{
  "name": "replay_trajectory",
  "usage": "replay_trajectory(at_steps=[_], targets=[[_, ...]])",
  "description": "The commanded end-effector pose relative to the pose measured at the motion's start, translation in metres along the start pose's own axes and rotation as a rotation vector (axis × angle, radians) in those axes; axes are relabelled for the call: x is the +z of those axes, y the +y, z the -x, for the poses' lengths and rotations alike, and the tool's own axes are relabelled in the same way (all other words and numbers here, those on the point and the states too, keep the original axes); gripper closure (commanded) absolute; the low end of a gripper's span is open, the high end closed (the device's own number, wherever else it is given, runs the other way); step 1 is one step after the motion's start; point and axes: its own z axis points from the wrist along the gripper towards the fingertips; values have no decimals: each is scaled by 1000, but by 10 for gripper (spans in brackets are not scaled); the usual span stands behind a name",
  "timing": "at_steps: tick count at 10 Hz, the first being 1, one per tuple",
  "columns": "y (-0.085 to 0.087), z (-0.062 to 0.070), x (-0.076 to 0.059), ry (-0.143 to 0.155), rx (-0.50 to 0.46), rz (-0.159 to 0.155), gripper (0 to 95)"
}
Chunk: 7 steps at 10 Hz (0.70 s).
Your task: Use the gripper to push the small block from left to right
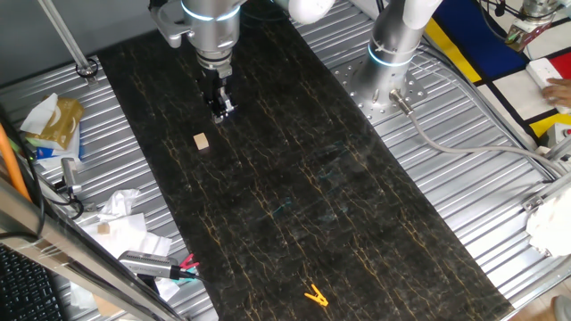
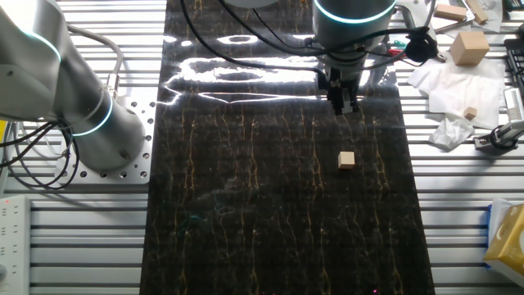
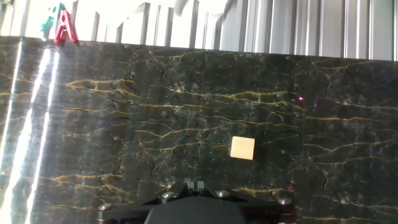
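The small block [image 1: 202,141] is a pale tan cube lying on the dark marbled mat [image 1: 294,178]. It also shows in the other fixed view as the small block [image 2: 347,159] and in the hand view as the small block [image 3: 242,148]. My gripper [image 1: 222,109] hangs well above the mat, a short way behind the block and apart from it. Its silvery fingertips [image 3: 197,185] sit pressed together with nothing between them. In the other fixed view the gripper [image 2: 343,105] is above the block, with a clear gap between them.
A yellow-orange clip [image 1: 315,295] lies at the mat's near end. A red clip [image 3: 64,30] sits beyond the mat edge. Crumpled paper and tools [image 1: 134,241] clutter the left side, along with wooden blocks [image 2: 467,47] and tissue. A second arm's base [image 1: 390,80] stands beside the mat.
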Motion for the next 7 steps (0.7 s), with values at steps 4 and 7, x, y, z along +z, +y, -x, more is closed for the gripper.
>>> replay_trajectory(at_steps=[4, 7], targets=[[0, 2, 0, -18, -2, -9, 950], [1, 6, -2, -16, -15, -9, 950]])
